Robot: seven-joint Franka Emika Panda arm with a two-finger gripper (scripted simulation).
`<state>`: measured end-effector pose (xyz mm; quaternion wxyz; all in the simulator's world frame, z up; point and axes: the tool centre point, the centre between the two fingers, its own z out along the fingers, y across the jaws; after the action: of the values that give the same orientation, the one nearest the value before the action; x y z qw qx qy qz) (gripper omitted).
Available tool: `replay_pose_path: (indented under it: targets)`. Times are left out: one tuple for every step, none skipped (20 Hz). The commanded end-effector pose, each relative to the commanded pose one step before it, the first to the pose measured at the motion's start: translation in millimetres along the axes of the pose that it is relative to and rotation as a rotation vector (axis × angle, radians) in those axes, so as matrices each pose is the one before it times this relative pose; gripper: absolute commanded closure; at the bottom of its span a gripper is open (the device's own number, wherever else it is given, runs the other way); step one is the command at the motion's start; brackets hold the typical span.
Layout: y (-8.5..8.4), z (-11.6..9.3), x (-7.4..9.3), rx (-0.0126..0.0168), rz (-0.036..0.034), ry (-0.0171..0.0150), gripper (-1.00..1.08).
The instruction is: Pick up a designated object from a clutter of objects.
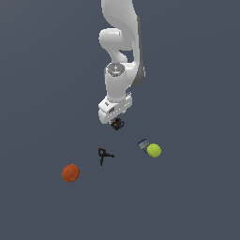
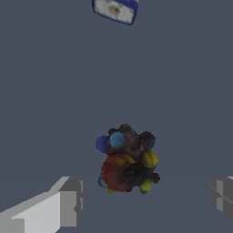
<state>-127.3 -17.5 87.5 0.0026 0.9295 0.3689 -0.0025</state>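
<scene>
The designated object, a tiny dark lumpy thing [image 1: 117, 124] with blue, orange and yellow specks, lies on the grey floor directly under my gripper [image 1: 114, 118]. In the wrist view the lump [image 2: 127, 159] sits between my two fingertips, one [image 2: 68, 200] on one side and the other [image 2: 221, 193] on the other side. The jaws are open wide with clear gaps to the lump on both sides. The clutter also holds an orange-red ball [image 1: 71, 173], a yellow-green ball [image 1: 153, 150], a grey-blue block [image 1: 143, 144] and a black clamp-like tool [image 1: 104, 154].
The grey-blue block [image 2: 115, 10] shows at the edge of the wrist view, apart from the lump. The clamp tool and both balls lie nearer the camera than the gripper in the exterior view, each well apart from the lump.
</scene>
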Motion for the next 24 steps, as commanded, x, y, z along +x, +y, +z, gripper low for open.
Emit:
replay_pose_path:
  targets:
    - [-4.06,4.55,-3.68,0.00136,-0.02399,0.00404,-0.92]
    - [-1.12,1.17,-0.95,0.00055,-0.00592,0.00093,-0.92]
    - [-0.88,0.91,-0.73,0.00043,-0.00461,0.00073,-0.92]
    - [-0.62,0.64,-0.53,0.00030,-0.00326,0.00052,-0.92]
    - [-0.40,0.38,-0.29,0.00019,-0.00204,0.00033,-0.92]
    - [-0.13,0.13,-0.10,0.00006,-0.00068,0.00011,-0.92]
    - [0.66,-0.60,0.42,0.00017,0.00445,-0.00109,-0.92]
    - [0.00,0.20,-0.01,0.00000,0.00000,0.00000,-0.92]
    - [-0.01,0.61,-0.02,0.00000,0.00000,0.00000,-0.92]
    - [-0.02,1.01,-0.03,0.00000,0.00000,0.00000,-0.92]
    - [-0.03,1.41,-0.05,0.00000,0.00000,0.00000,-0.92]
    - [-0.16,1.79,0.06,0.00026,-0.00052,0.00038,-0.92]
    - [-0.05,2.21,-0.10,0.00000,0.00000,0.00000,-0.92]
    - [-0.20,2.58,0.02,0.00024,-0.00058,0.00029,-0.92]
    - [-0.06,2.97,-0.16,0.00000,0.00000,0.00000,-0.92]
    - [-0.21,3.37,-0.01,0.00018,-0.00064,0.00017,-0.92]
    - [-0.03,3.74,-0.22,0.00000,0.00000,0.00000,-0.92]
    - [-0.25,4.07,0.06,0.00012,-0.00097,0.00008,-0.92]
    - [0.04,4.21,-0.21,0.00000,0.00000,0.00000,-0.92]
    - [-0.12,3.95,0.03,-0.00011,-0.00068,-0.00006,-0.92]
    - [0.09,3.67,-0.15,0.00000,0.00000,0.00000,-0.92]
    - [-0.09,3.28,0.05,-0.00024,-0.00063,-0.00013,-0.92]
    - [0.10,2.93,-0.13,0.00000,0.00000,0.00000,-0.92]
    - [-0.07,2.49,0.07,-0.00033,-0.00056,-0.00022,-0.92]
